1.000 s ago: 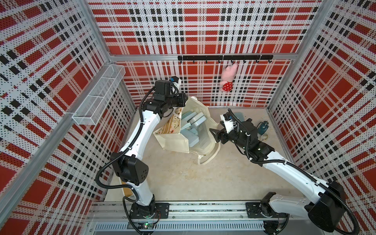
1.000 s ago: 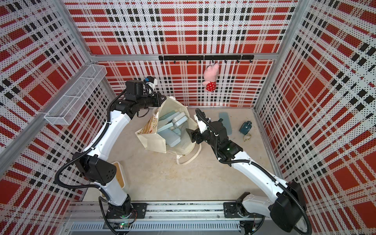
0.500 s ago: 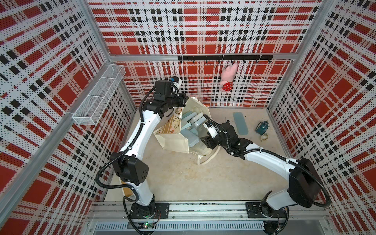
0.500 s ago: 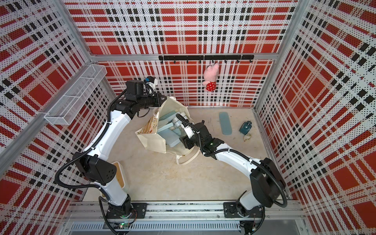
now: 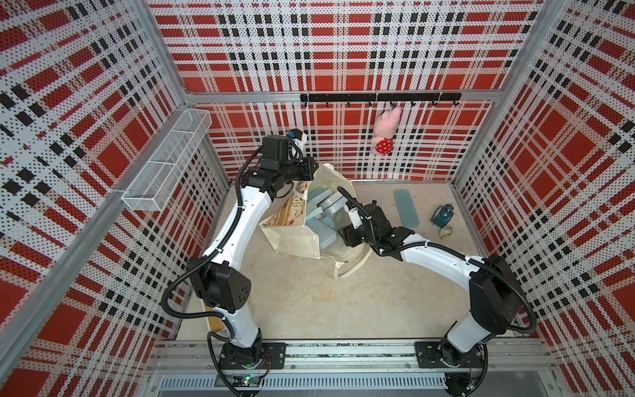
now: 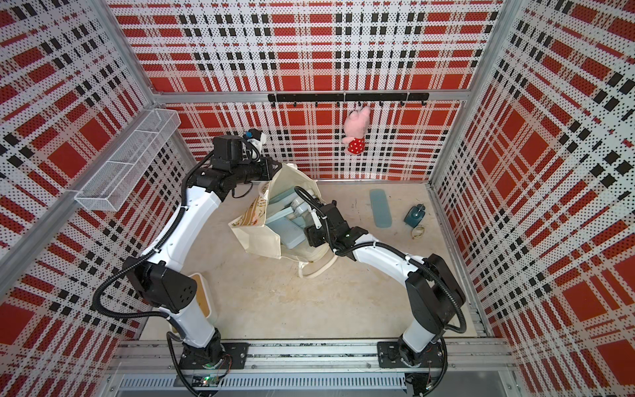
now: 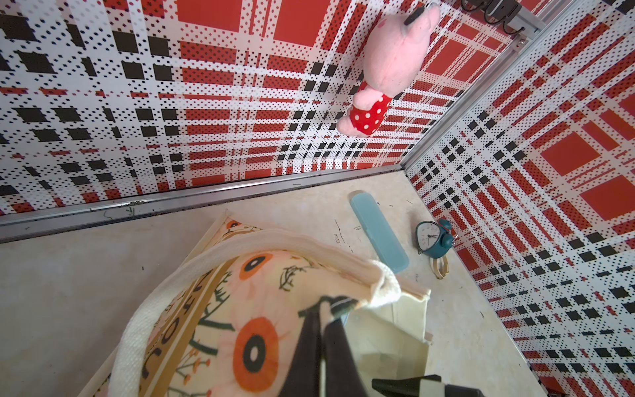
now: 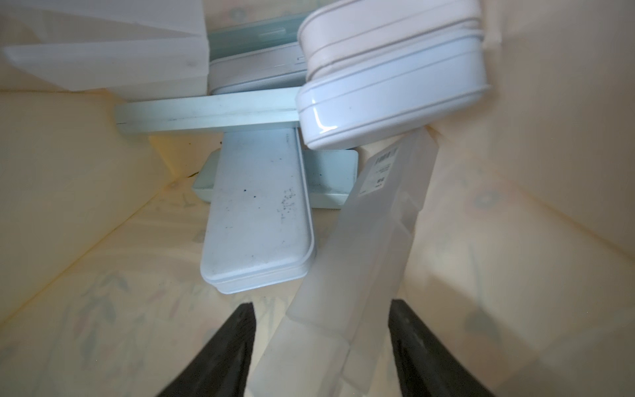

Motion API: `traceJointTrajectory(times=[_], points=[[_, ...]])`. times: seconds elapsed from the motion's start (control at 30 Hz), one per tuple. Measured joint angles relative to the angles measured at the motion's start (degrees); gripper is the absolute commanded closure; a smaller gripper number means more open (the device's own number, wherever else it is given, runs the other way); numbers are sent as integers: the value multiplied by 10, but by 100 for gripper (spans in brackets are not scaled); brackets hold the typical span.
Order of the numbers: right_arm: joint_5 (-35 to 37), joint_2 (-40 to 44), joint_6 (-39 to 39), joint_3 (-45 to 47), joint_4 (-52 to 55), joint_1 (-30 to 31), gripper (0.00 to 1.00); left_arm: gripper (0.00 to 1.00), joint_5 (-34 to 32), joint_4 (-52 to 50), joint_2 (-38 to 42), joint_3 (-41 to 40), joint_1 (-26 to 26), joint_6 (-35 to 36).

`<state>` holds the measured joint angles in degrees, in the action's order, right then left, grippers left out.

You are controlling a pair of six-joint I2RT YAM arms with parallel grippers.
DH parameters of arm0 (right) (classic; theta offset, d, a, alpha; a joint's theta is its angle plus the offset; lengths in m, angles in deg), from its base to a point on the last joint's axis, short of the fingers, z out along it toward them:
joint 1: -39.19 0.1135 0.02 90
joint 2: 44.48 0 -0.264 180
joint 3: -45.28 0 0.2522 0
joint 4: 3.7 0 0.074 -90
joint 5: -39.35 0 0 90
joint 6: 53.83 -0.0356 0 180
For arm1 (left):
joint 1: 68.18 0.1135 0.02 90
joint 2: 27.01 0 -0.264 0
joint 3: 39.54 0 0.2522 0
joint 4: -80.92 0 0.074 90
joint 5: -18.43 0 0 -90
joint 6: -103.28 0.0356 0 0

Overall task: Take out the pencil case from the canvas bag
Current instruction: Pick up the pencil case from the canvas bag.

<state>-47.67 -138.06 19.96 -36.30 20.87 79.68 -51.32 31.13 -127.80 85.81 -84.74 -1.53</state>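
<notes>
The canvas bag (image 7: 223, 295) carries dark capital lettering on a beige band. It begins "JO"; the remainder is unclear. The translucent pencil case (image 8: 364, 247) bears a white label (image 8: 382, 167) whose print is illegible.

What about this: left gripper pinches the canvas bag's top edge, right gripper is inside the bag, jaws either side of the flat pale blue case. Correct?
One slip. The right wrist view shows the jaws of the right gripper either side of the frosted translucent case; the flat pale blue case lies beside it. The left gripper does pinch the top edge of the canvas bag.
</notes>
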Motion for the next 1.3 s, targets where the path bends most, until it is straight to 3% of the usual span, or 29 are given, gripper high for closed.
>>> traceJointTrajectory(times=[0.43,0.9,1.3], points=[[-6,-17,-125,2,17,0,37,100,0,0,0,0,-1,-2],[-15,-36,-156,5,34,4,36,100,-1,0,0,0,-3,-2],[-27,-36,-182,44,6,6,45,100,-1,8,0,-5,-4,-2]])
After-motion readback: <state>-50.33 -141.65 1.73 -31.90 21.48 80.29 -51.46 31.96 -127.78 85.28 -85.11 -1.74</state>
